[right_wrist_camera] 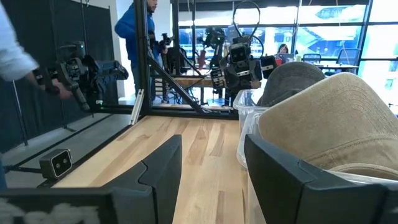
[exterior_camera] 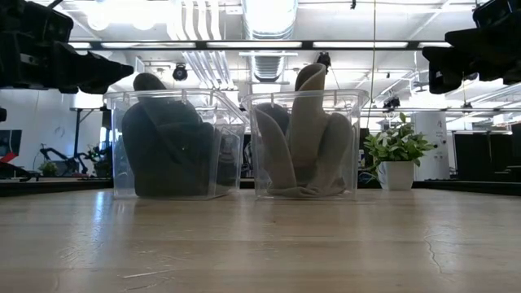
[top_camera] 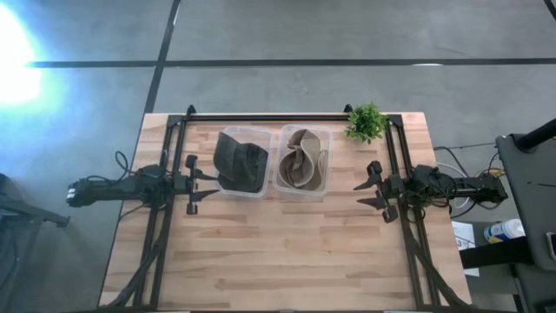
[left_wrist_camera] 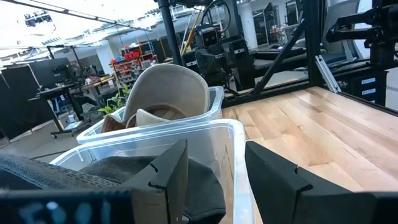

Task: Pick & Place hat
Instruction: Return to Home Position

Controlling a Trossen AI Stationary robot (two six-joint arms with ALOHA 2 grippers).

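Two clear bins stand side by side on the far middle of the table. The left bin holds a dark grey hat (top_camera: 242,161) (exterior_camera: 167,155) (left_wrist_camera: 155,171). The right bin holds a tan hat (top_camera: 303,160) (exterior_camera: 305,138) (left_wrist_camera: 168,93) (right_wrist_camera: 329,118), whose brim sticks up above the rim. My left gripper (top_camera: 207,184) (exterior_camera: 98,73) (left_wrist_camera: 217,180) hovers open, level, just left of the dark hat's bin. My right gripper (top_camera: 365,187) (exterior_camera: 444,65) (right_wrist_camera: 214,168) hovers open to the right of the tan hat's bin, pointing at it.
A small potted plant (top_camera: 366,123) (exterior_camera: 396,150) stands at the table's far right corner. A black frame rail (top_camera: 287,116) runs along the far edge. Bare wood (top_camera: 287,252) fills the near half. People (right_wrist_camera: 134,31) stand in the room beyond the table.
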